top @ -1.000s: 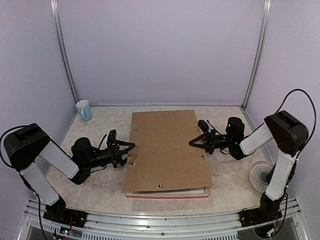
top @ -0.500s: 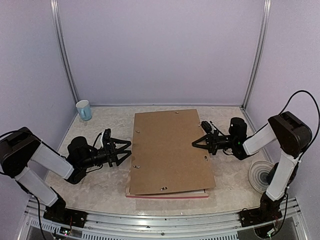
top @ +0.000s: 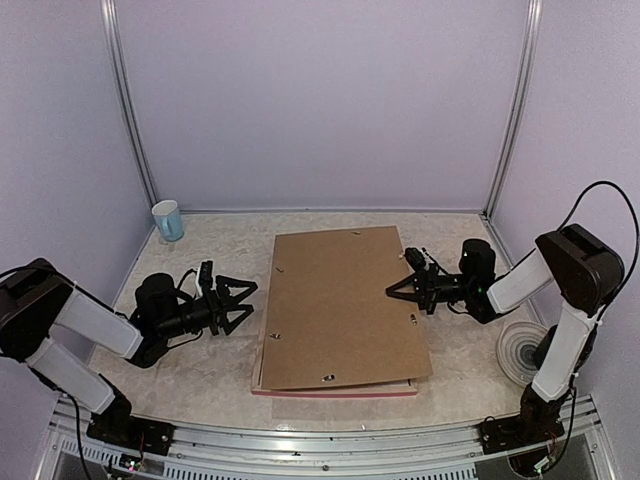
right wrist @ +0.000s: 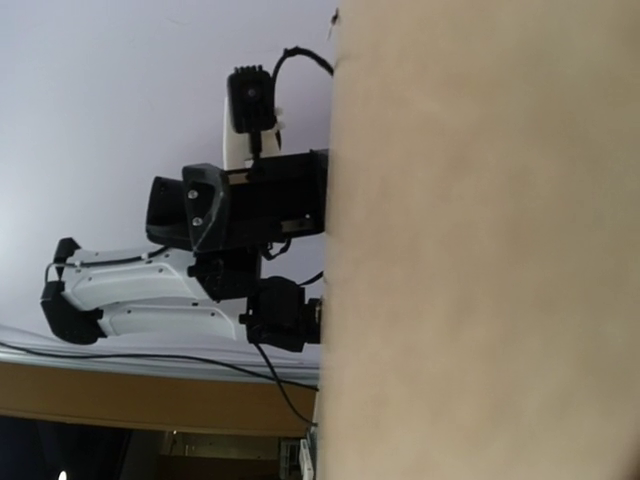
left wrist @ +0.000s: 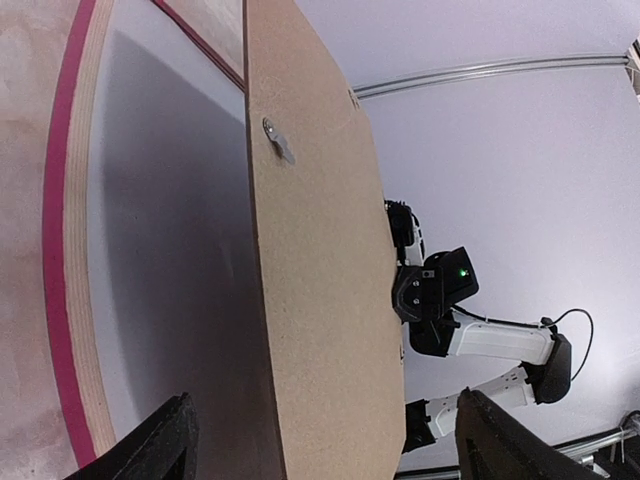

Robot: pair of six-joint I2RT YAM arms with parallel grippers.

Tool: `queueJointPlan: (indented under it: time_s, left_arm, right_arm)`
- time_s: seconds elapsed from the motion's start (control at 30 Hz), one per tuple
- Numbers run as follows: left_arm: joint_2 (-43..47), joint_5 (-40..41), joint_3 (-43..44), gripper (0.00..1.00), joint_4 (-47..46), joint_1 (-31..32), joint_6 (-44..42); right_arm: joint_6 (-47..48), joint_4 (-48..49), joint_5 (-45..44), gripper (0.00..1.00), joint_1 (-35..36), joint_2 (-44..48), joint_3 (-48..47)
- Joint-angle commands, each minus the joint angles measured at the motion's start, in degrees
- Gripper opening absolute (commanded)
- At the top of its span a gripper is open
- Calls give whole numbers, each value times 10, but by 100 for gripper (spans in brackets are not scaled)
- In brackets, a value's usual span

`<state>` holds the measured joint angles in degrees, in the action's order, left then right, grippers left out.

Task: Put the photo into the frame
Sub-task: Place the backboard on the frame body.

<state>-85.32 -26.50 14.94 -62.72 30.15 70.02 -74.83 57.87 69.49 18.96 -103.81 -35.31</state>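
The frame (top: 335, 391) lies flat mid-table; only its pink front rail, pale wood side (left wrist: 62, 250) and part of its white inside show. A brown backing board (top: 340, 305) covers it, raised a little above it, with shadow beneath in the left wrist view. My left gripper (top: 243, 303) stands open just left of the board, its fingers (left wrist: 160, 445) wide apart and touching nothing. My right gripper (top: 393, 290) is shut on the board's right edge. In the right wrist view the board (right wrist: 480, 240) fills the right half and my own fingers are hidden. The photo is not in view.
A pale blue cup (top: 168, 220) stands at the back left corner. A white round disc (top: 520, 350) lies by the right arm's base. Small metal clips (left wrist: 280, 140) sit on the board's upper face. Walls enclose the table on three sides.
My left gripper has opened wider and drawn back to the left. The board has shifted slightly right with my right gripper.
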Motion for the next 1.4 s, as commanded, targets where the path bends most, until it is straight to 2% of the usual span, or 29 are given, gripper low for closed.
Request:
queueJointPlan:
  time_s: [0.0,0.1,0.43,0.83,1.1,1.37]
  left_arm:
    - [33,25,-5,93,58,-8,-36]
    - [55,39,-5,99,90,-10,-49]
    - [111,83,-3,99,175,-10,-94]
    - [134,124,7,99,251,0,-153]
    - [127,137,3,99,248,1,-168]
    - [69,128,4,99,200,12,-162]
  right_arm:
    - [45,-32,-11,0,-7,21,-13]
    - [75,-79,-20,0,-8,23,-21]
    - [113,-135,-36,0,-8,31,-31]
    - [109,-125,-43,0,-8,4,-41]
    - [124,-153,-64,0,-8,0,-53]
    - [123,-152,-60,0,-8,-18,-63]
